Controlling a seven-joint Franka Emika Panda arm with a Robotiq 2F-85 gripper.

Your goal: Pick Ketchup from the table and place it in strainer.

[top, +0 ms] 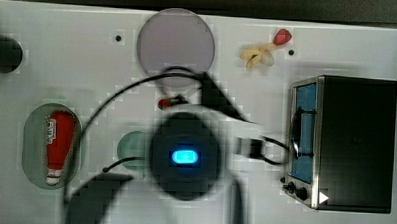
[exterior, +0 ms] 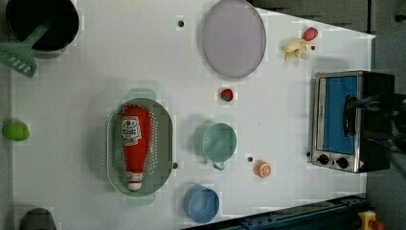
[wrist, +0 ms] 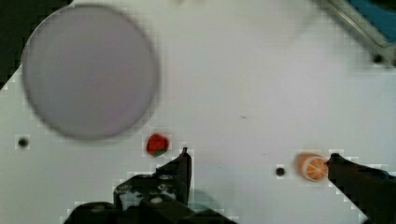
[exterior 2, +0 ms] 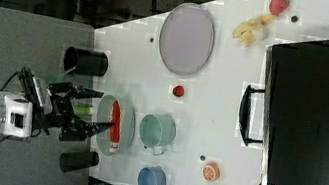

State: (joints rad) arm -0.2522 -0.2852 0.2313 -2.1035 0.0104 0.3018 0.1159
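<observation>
The red squeeze ketchup bottle with a white cap (exterior: 134,146) lay lengthwise inside the pale mint-green oval perforated strainer (exterior: 162,120), cap toward the bottom edge, at the lower left of the left view. In the top view the bottle (top: 60,143) sat in the strainer (top: 31,146) at the frame's left. The pincer (wrist: 257,161) stood apart and empty, its two black fingers (wrist: 183,170) spread wide above the white table (wrist: 233,84). In the wrist view, a small red strawberry (wrist: 157,144) showed beside one finger and an orange slice (wrist: 312,167) beside the other, with the large round greyish-lilac plate (wrist: 88,70) at upper left. In the right view the pincer (exterior 2: 98,110) hung at the frame's left, beside the strainer (exterior 2: 127,127). A round pale mint-green bowl (exterior: 219,141) sat right of the strainer in the left view.
</observation>
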